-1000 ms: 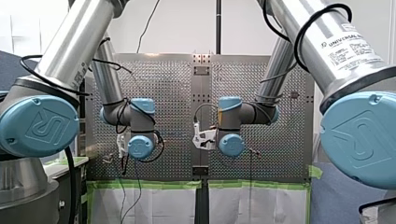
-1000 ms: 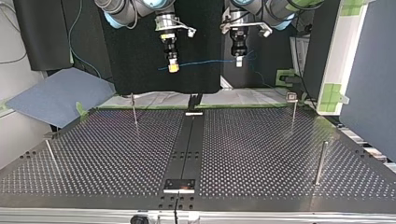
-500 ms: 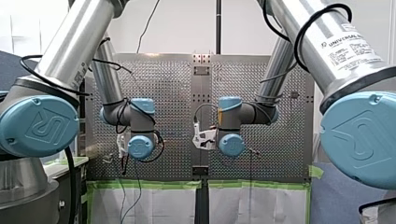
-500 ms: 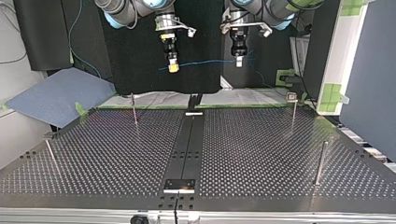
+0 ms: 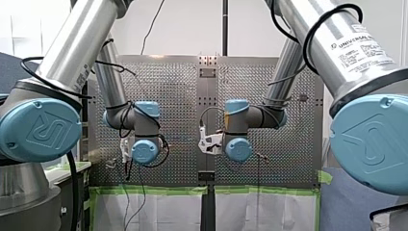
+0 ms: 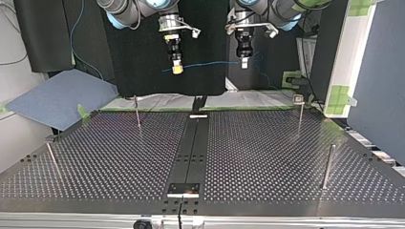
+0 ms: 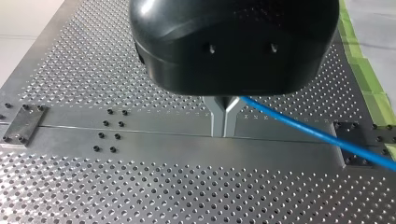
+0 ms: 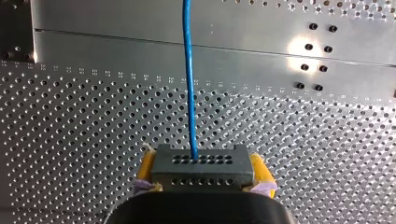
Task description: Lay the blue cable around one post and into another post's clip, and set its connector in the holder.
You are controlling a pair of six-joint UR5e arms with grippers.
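The blue cable point(image 6: 210, 63) hangs level in the air between my two grippers, above the far edge of the perforated table point(image 6: 267, 152). My left gripper point(image 7: 224, 130), black with metal fingers, is shut on the cable point(image 7: 317, 138), which runs off to one side of it. At the top view's right it shows again as my left gripper point(image 6: 244, 63). My right gripper point(image 8: 201, 163) has its yellow pads shut on the dark grey connector point(image 8: 201, 173). From the connector the cable point(image 8: 188, 70) leads straight ahead. At the top view's left is my right gripper point(image 6: 177, 69).
Thin posts stand on the table: one at the back left point(image 6: 137, 110), one with a clip on top at the back right point(image 6: 300, 112), a thicker one at the right point(image 6: 327, 164), one leaning at the left point(image 6: 52, 157). A dark rail point(image 6: 193, 152) with a small plate point(image 6: 183, 189) runs down the middle.
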